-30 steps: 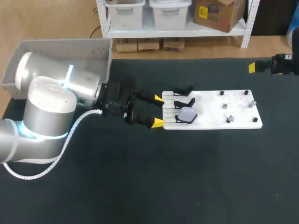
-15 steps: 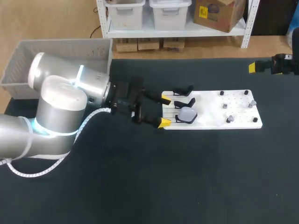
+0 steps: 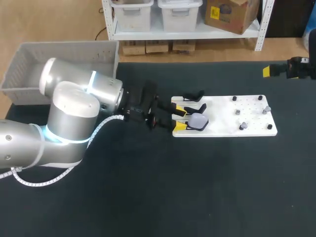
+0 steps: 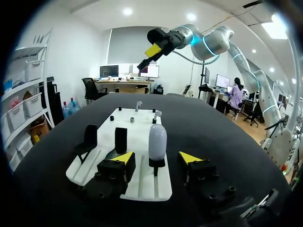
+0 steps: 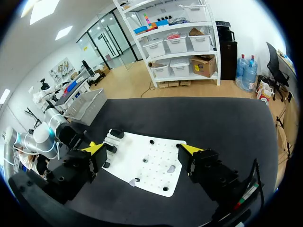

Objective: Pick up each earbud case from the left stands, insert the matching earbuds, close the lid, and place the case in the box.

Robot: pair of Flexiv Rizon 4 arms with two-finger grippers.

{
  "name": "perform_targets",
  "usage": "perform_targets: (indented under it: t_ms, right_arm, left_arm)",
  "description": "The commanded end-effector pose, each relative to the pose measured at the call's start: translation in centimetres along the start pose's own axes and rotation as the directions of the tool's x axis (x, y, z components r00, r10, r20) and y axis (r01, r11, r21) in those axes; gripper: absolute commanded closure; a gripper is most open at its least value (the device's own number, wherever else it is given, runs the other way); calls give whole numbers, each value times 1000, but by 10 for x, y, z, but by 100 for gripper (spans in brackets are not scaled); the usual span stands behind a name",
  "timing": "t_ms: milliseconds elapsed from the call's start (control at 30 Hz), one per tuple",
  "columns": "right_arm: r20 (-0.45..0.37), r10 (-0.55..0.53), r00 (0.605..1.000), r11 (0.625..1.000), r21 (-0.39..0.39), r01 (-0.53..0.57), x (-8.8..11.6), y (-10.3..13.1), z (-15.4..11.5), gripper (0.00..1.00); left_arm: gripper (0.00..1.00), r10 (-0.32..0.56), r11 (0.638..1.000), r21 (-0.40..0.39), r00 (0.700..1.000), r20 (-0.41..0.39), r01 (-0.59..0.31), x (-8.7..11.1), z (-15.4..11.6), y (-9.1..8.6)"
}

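Closer than a second ago, my left tool is half open and empty just short of the case upright on the board; approach nearly done, I judge, then advance and clamp.

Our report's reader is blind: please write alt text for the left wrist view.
The open left gripper faces a white earbud case standing upright on a white board just ahead of its fingers. Two empty black stands sit beside the case.
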State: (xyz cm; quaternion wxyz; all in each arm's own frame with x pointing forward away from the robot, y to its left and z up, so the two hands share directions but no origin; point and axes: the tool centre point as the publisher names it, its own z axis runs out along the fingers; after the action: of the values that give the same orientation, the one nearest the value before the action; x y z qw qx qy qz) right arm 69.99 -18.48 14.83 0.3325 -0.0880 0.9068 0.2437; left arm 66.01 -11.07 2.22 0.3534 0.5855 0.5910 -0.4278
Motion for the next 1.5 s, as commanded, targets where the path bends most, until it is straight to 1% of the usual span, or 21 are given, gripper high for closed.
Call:
perform_targets:
  t_ms: [33,333,533,567,767,900,967,1000,1267,1400,1433,1500]
  right_arm:
    - [-1,0,1000,1000,3,0,0,1,-1,0]
    - [-1,0,1000,1000,3,0,0,1,-1,0]
    - [-1,0,1000,1000,3,0,0,1,-1,0]
    - [-1,0,1000,1000,3,0,0,1,-1,0]
    - [-1,0,1000,1000,3,0,0,1,-1,0]
    - [-1,0,1000,1000,3,0,0,1,-1,0]
    - [-1,0,1000,1000,3,0,0,1,-1,0]
    - [-1,0,1000,1000,3,0,0,1,-1,0]
    - [-1,0,1000,1000,3,0,0,1,-1,0]
    - [-1,0,1000,1000,3,0,0,1,-1,0]
    - [-1,0,1000,1000,3,0,0,1,-1,0]
    - [-1,0,1000,1000,3,0,0,1,-1,0]
  left_arm:
    - [41,-2,1000,10,1000,-8,2,0,5,4]
    - [41,1,1000,27,1000,-21,0,0,13,3]
    - [47,-4,1000,19,1000,-29,4,1,15,2]
    - [49,-4,1000,18,1000,-30,5,1,15,2]
    - [50,-3,1000,13,999,-33,4,1,16,5]
    - [50,1,1000,20,1000,-29,0,-1,18,6]
    - [48,2,1000,24,1000,-28,-1,-2,20,6]
    - [49,3,1000,26,1000,-27,-2,-2,21,6]
    - [45,1,999,36,1000,-25,0,-1,25,7]
    - [46,1,999,37,1000,-24,0,-1,26,9]
    - [44,1,999,37,1000,-24,0,-1,26,10]
    - [45,-1,999,37,1000,-22,1,-1,27,11]
